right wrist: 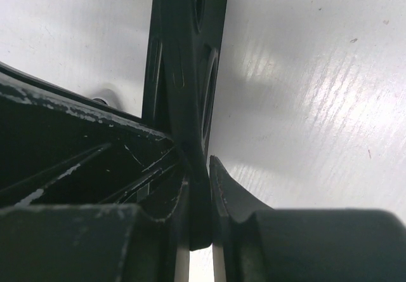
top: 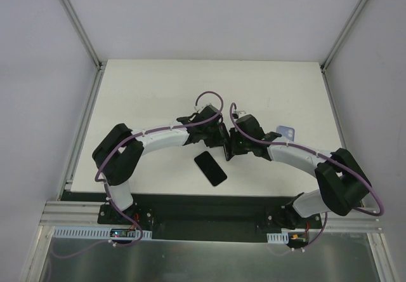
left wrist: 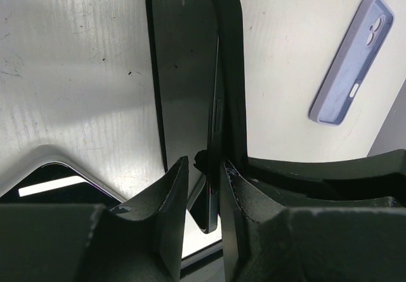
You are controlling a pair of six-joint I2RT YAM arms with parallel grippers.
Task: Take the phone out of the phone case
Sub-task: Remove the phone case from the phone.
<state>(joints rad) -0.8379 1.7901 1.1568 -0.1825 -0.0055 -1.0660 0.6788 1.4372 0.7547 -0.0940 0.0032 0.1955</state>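
The case (right wrist: pixel 187 53) stands on edge above the middle of the table (top: pixel 158 91), between the two arms. The right gripper (right wrist: pixel 198 164) pinches the case's rim, its fingers pressed onto it. The phone (left wrist: pixel 184 72) sits against the case, screen facing away from it. The left gripper (left wrist: pixel 203 167) straddles the phone's edge beside the case, with its fingers nearly together; whether they grip, I cannot tell. A second phone (top: pixel 210 167) lies flat just nearer than the case, and a lilac case (left wrist: pixel 352 60) lies to its right.
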